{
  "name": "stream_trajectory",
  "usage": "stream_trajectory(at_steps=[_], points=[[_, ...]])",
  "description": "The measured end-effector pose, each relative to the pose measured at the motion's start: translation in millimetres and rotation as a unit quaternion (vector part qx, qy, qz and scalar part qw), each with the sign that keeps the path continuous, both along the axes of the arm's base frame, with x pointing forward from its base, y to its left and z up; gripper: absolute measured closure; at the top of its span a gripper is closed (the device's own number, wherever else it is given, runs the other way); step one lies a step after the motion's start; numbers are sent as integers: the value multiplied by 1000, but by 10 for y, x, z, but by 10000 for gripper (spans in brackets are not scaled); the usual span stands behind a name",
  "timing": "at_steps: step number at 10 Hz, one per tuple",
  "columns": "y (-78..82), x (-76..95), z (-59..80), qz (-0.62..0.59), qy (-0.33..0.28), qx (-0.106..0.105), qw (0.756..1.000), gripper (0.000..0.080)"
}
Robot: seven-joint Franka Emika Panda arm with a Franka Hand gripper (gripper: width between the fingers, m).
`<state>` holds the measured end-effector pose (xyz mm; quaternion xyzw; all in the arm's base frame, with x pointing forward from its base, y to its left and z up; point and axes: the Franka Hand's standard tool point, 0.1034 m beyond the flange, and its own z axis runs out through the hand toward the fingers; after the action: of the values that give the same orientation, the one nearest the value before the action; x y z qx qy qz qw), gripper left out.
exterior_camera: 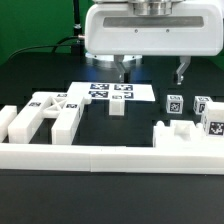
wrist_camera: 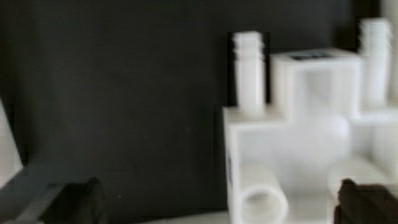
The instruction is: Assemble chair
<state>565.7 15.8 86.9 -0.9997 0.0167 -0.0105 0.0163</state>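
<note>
- Chair (exterior_camera: 60, 120): not put together. White tagged pcs lie loose on the black table (exterior_camera: 40, 80), a left bunch (exterior_camera: 42, 106) at lower left of the exterior view and a right bunch (exterior_camera: 190, 125) at its right. Both sit behind the long rail (exterior_camera: 100, 158).
- One small block (exterior_camera: 118, 106) stands alone mid-frame, at the front edge of the marker board (exterior_camera: 112, 90).
- Gripper (exterior_camera: 151, 72): top centre of the exterior view, spread wide, nothing between the jaws, hanging above the pcs.
- Risk 1: the wrist view shows a pegged piece (wrist_camera: 294, 135) sitting off-centre between the fingers (wrist_camera: 365, 200). A straight drop prob. puts one finger on its body or pegs, so it gets shoved or tipped.
- Risk 2: the right bunch is packed close, so a wide finger could knock a neighbour askew.
- Risk 3: smooth plastic and thin pegs, so a pinch on the pegs alone may slip or pivot.
- Hard to see: the wrist view is blurred, its tag is unreadable and the piece is cut off at the frame edge. Can't tell which exterior-view piece it is.
- Also: the arm above the gripper is cut off, the rail hides the bases of the front pcs, and it's unclear how the left bunch pcs touch or stack.
</note>
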Motion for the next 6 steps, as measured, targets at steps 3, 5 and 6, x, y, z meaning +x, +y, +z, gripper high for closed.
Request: stream_trajectory(at_steps=[3, 5, 6], points=[[-172, -285, -152, 60, 35, -14, 997, 150], [-155, -261, -140, 57, 42, -12, 997, 150], [-132, -331, -154, 56, 72, -6, 996, 150]])
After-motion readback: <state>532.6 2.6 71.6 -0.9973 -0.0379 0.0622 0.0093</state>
